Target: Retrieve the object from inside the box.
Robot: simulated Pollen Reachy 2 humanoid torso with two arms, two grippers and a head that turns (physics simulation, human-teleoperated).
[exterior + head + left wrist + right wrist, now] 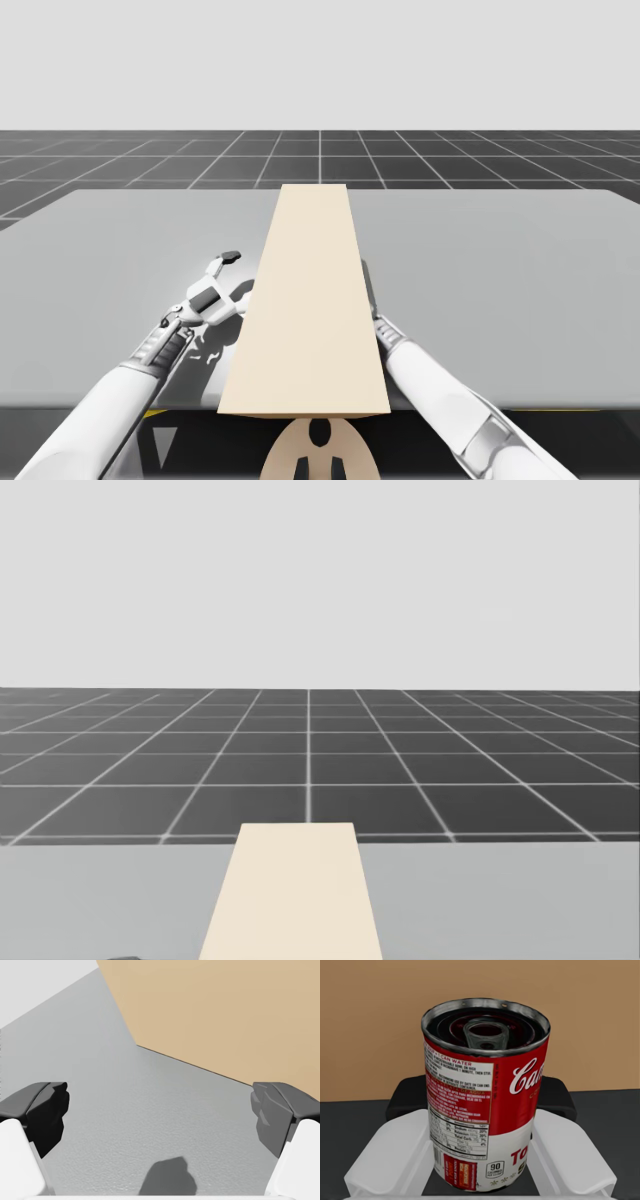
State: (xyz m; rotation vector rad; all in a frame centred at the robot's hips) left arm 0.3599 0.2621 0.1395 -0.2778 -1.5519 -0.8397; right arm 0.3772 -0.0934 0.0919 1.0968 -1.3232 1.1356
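Observation:
A tall tan box (310,300) stands in the middle of the grey table (500,280), and its top also shows in the head view (295,900). My left gripper (237,277) rests open just left of the box. In the left wrist view it (160,1115) holds nothing, with the box's wall (225,1010) ahead of it. My right arm (440,390) reaches in at the box's right side, where its gripper is hidden. In the right wrist view my right gripper (480,1102) is shut on an upright red and white can (485,1085), a tan wall (370,1020) behind it.
The table's near edge (560,408) runs beneath my forearms. Beyond the table's far edge lies a dark gridded floor (310,760). Bare table surface (120,250) spreads out on both sides of the box.

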